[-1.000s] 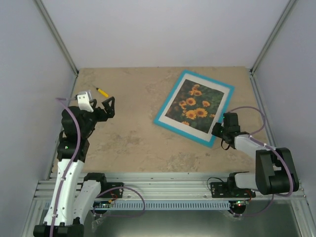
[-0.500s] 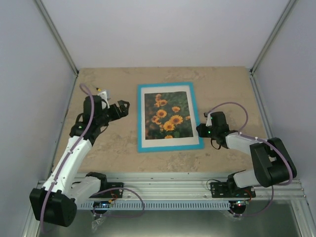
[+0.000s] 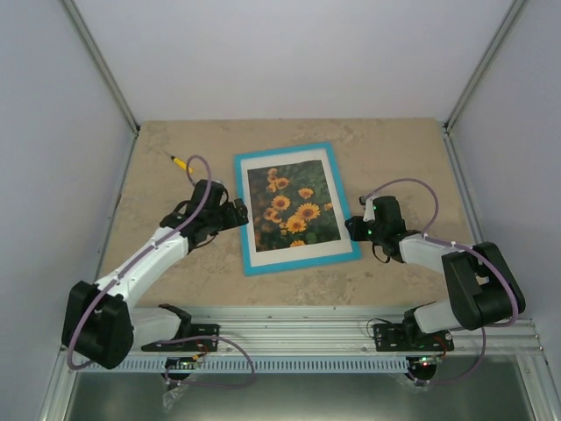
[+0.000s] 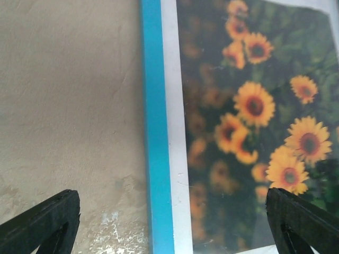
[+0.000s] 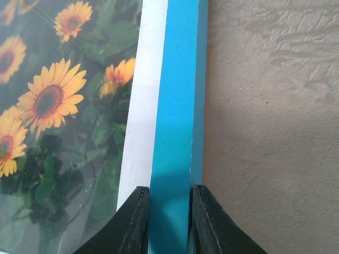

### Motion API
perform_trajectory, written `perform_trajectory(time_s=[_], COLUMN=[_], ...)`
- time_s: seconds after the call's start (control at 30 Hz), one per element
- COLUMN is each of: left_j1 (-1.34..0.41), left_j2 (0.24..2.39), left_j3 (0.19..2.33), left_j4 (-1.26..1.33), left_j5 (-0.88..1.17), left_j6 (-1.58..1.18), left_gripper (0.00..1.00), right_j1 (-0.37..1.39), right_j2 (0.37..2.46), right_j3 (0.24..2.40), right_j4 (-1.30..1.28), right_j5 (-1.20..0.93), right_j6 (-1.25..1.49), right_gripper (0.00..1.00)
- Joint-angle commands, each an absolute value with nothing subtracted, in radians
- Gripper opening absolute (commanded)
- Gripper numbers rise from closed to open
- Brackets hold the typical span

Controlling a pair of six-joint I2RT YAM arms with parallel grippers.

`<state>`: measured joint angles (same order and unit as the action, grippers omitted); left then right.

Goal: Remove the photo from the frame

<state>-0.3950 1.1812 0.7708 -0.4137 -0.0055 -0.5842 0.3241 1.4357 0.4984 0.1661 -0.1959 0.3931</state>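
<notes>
The frame, turquoise-bordered, lies face up mid-table with the sunflower photo inside it behind a white mat. My right gripper is shut on the frame's right border; its two fingers pinch the blue strip in the right wrist view, and the photo lies to their left. My left gripper is open at the frame's left edge. In the left wrist view its gripper straddles the blue border and the photo, holding nothing.
A yellow pen lies at the back left of the beige table. Grey walls close in the left, back and right sides. The metal rail with both arm bases runs along the near edge.
The frame has slid from the back right to the middle and turned nearly square to the table, held by the right gripper. The left arm swung right to the frame's left edge.
</notes>
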Motion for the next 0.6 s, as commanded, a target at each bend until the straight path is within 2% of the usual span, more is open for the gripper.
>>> perform_trajectory(time_s=[0.0, 0.57], left_j1=[-0.453, -0.488], left_j2=[1.249, 1.459], left_j3=[0.77, 0.734], left_j4=[-0.431, -0.315], left_j5=[-0.137, -0.093], left_j6=[-0.614, -0.616], left_gripper=[0.97, 0.79], right_j1=[0.334, 0.335], right_j2=[1.414, 1.405], right_j3=[0.502, 0.485], right_j4=[0.282, 0.28], right_j5=[-0.247, -0.237], right_j6=[0.388, 0.402], right_gripper=[0.09, 0.13])
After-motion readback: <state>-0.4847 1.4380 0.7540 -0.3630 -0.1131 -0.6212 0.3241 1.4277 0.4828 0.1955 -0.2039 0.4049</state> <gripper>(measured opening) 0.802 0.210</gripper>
